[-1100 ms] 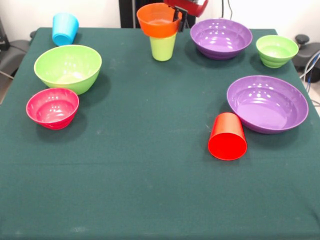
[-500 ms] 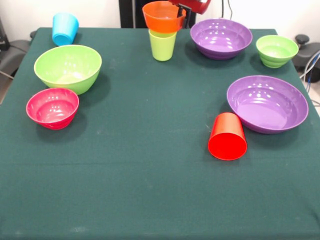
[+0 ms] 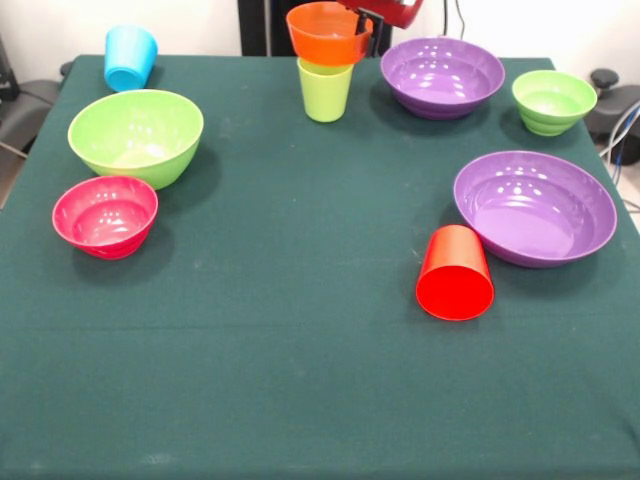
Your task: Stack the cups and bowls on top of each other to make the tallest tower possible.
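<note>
Front view is showing the gripper at the table's far edge, fingers seemingly pinching the light, slick orange bowl's rim above the lime green cup.

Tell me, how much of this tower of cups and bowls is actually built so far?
Barely begun. In hand: the gripper holds an orange bowl at the rim, on or just above the upright lime green cup; I cannot tell if they touch. Left lying loose: the blue cup, red cup, large green bowl, pink bowl, small green bowl and two purple bowls.
</note>
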`<state>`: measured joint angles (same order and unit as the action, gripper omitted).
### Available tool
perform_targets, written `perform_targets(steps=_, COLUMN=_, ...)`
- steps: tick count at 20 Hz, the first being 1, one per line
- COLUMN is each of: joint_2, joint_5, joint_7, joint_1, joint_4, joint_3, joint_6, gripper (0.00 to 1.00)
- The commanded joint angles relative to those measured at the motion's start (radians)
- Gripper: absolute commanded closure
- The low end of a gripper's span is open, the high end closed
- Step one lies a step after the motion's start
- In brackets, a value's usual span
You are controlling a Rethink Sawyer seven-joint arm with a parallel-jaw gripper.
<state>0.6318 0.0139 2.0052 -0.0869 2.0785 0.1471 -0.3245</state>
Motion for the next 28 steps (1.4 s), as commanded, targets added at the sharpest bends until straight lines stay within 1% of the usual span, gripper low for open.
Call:
perform_targets(steps=1, joint_2=-0.048, joint_5=0.016, joint_7=0.13, joint_1=-0.007, joint_4=0.01, joint_3=-0.105, joint_6=0.06, gripper=1.0)
perform_targets(steps=10, joint_2=-0.036, joint_5=0.005, joint_7=0.117, joint_1=-0.009, joint_4=0.001, joint_3=-0.089, joint_6=0.042, gripper=1.0)
perform_targets(steps=16, joint_2=-0.044, joint_5=-0.004, joint_7=0.105, joint_1=-0.016, joint_4=-0.011, joint_3=-0.086, joint_6=0.043, gripper=1.0)
perform_targets(steps=18, joint_2=-0.045, joint_5=-0.017, joint_7=0.099, joint_1=-0.016, joint_4=-0.012, joint_3=-0.084, joint_6=0.068, gripper=1.0)
perform_targets(steps=19, joint_2=-0.045, joint_5=-0.019, joint_7=0.101, joint_1=-0.013, joint_4=-0.013, joint_3=-0.08, joint_6=0.072, gripper=0.0)
perform_targets(steps=21, joint_2=-0.045, joint_5=-0.021, joint_7=0.1, joint_1=-0.014, joint_4=-0.012, joint_3=-0.08, joint_6=0.076, gripper=0.0)
perform_targets(steps=25, joint_2=-0.046, joint_5=-0.024, joint_7=0.113, joint_1=0.013, joint_4=-0.031, joint_3=-0.049, joint_6=0.077, gripper=0.0)
perform_targets(steps=26, joint_2=-0.047, joint_5=-0.034, joint_7=0.103, joint_1=0.018, joint_4=-0.042, joint_3=-0.044, joint_6=0.077, gripper=0.0)
perform_targets(steps=28, joint_2=-0.046, joint_5=-0.033, joint_7=0.101, joint_1=0.012, joint_4=-0.044, joint_3=-0.047, joint_6=0.084, gripper=0.0)
